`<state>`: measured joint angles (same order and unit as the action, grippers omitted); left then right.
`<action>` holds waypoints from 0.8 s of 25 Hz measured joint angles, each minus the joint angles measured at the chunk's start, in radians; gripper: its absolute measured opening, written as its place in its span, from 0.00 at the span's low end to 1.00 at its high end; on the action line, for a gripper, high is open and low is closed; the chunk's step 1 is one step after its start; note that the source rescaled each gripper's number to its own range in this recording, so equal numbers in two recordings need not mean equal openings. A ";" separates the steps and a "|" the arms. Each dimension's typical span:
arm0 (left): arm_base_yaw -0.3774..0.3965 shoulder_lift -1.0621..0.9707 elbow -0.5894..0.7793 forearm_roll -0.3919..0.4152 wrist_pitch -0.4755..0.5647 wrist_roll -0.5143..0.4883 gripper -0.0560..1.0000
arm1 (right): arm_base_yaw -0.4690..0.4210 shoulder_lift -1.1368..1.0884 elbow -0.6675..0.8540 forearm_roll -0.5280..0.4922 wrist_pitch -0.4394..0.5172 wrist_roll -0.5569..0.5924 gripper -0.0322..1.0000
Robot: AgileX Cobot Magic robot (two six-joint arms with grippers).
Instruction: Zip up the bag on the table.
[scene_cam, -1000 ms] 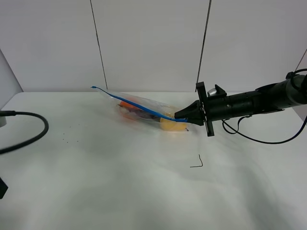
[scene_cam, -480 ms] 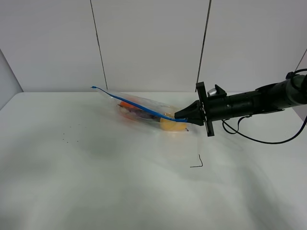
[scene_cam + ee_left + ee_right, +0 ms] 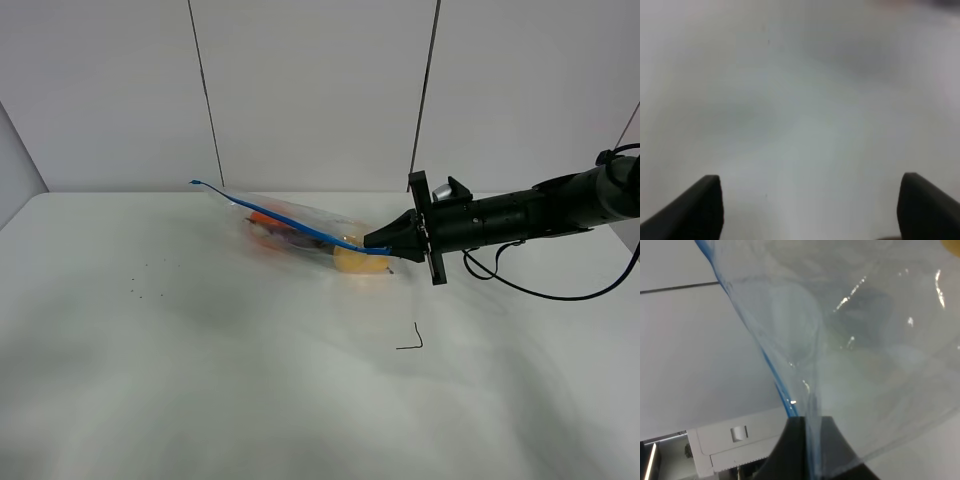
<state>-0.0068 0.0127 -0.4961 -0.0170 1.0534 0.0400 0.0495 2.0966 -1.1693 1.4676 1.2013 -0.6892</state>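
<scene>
Bag [image 3: 300,232]: thin clear plastic film, crinkled, glossy, with bright glints on its folds in the right wrist view; zipper strip [image 3: 262,211] along one edge is blue plastic, smooth. Table [image 3: 250,380]: plain white, matt, smooth. Right gripper [image 3: 380,243]: black, hard-looking, dull sheen. Left gripper [image 3: 810,205]: fingers [image 3: 695,207] black and matt. Wall panels [image 3: 315,90]: pale, flat, matt.

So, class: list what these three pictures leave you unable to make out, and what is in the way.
- Left end effector: outside the exterior high view; in its wrist view only blurred fingertips over a blurred table.
- Bag contents: in the right wrist view, glare and crinkled plastic hide them.
- Zipper: too small to tell whether sealed.
</scene>
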 joint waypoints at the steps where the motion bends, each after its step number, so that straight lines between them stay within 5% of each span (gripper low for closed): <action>1: 0.000 -0.013 0.000 0.000 0.000 -0.001 1.00 | 0.000 0.000 0.000 0.000 0.000 0.003 0.04; 4: 0.000 -0.015 0.000 0.001 0.000 -0.008 1.00 | 0.000 0.000 0.000 -0.007 0.000 0.025 0.06; 6: 0.000 -0.015 0.000 0.006 0.000 -0.015 1.00 | 0.000 0.000 0.000 -0.024 0.001 0.040 0.16; 12: 0.000 -0.015 0.000 0.010 0.000 -0.019 1.00 | 0.000 0.000 0.000 -0.080 0.001 0.075 0.88; 15: 0.000 -0.015 0.000 0.011 0.000 -0.019 1.00 | 0.000 0.000 -0.014 -0.170 0.002 0.120 0.97; 20: 0.000 -0.015 0.000 0.011 0.000 -0.022 1.00 | 0.000 -0.021 -0.165 -0.571 0.007 0.311 1.00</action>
<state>-0.0068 -0.0025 -0.4961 -0.0060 1.0534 0.0180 0.0495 2.0756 -1.3341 0.8966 1.2079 -0.3779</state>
